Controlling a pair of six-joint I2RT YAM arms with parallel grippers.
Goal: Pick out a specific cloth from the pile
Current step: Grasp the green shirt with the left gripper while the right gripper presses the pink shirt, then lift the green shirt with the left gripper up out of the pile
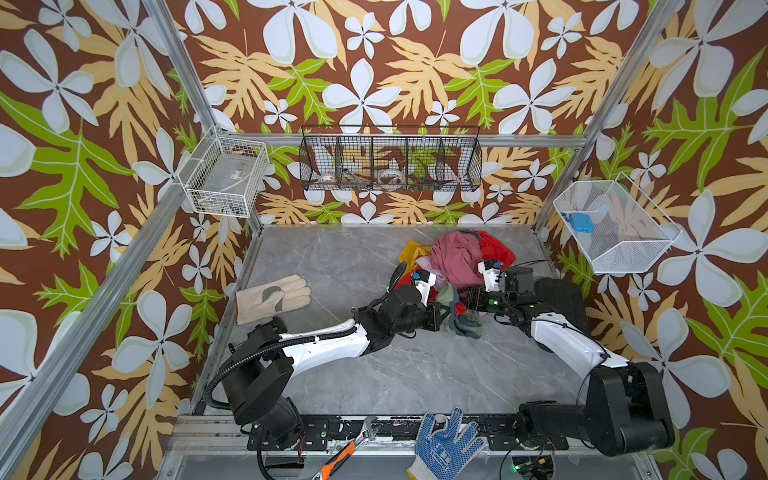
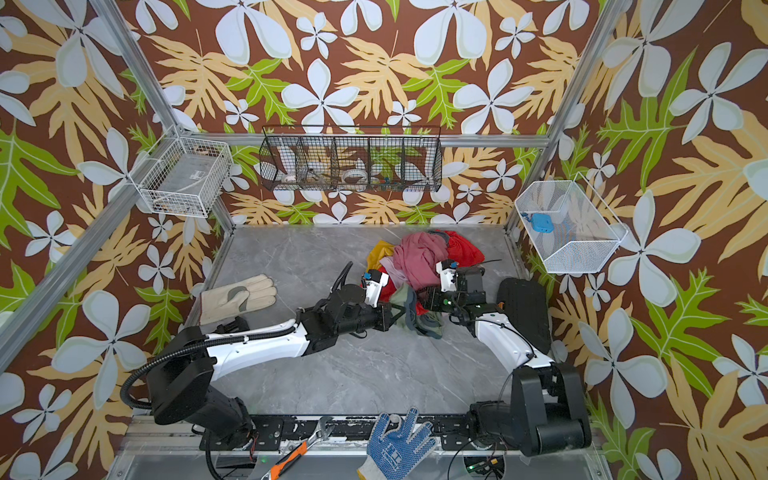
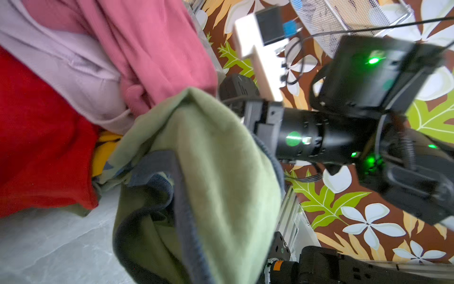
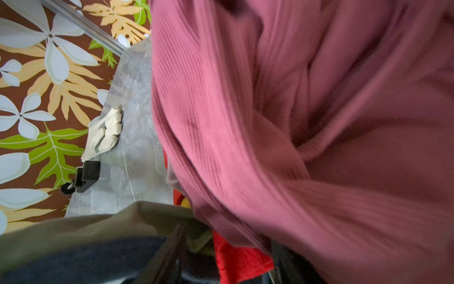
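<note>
Olive-green soft cloth with grey-green trim (image 3: 221, 172) pinched in left hand (image 1: 441, 315), bunched between it and right hand (image 1: 468, 298), touching red-pink-yellow garment pile (image 1: 453, 253) beyond. Right hand spread or pressed: cannot tell.

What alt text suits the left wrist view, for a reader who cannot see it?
An olive-green cloth with dark grey trim fills the foreground. Behind it lies the pile of red, lilac and pink garments, and the right arm reaches toward the cloth.

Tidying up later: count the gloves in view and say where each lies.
2. Cream work glove on the table, left side; blue dotted glove on the front rail. The pile may hide more.
</note>
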